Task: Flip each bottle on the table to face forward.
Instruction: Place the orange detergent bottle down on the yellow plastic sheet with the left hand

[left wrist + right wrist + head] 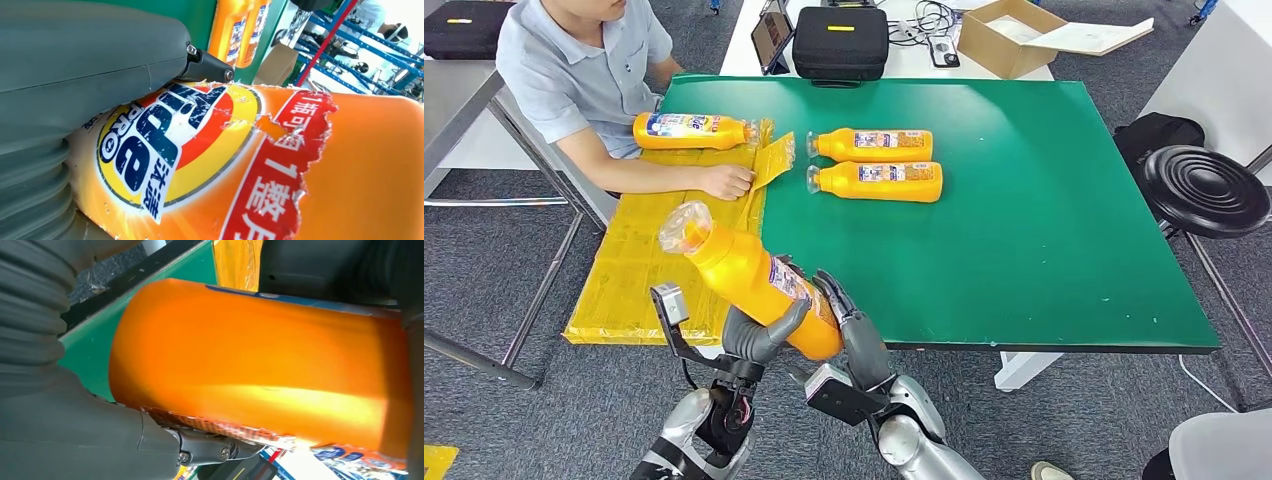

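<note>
A: Where is the held bottle (749,283)?
B: Lifted over the near edge of the green surface (1024,230), tilted, clear cap end up and toward the yellow mat (639,270). Both hands clasp its lower body.
A: How do the hands sit?
B: The left hand (759,335) wraps it from the left, thumb across the front. The right hand (854,325) presses the other side, fingers up along the label. In the left wrist view the torn label faces the camera; in the right wrist view plain orange plastic shows.
A: And the other bottles?
B: Two bottles (879,163) lie side by side mid-surface, just apart, caps pointing left, labels up. A third bottle (692,130) lies at the far end of the mat, beside a seated person (584,70) whose hand (727,181) rests on the mat.
</note>
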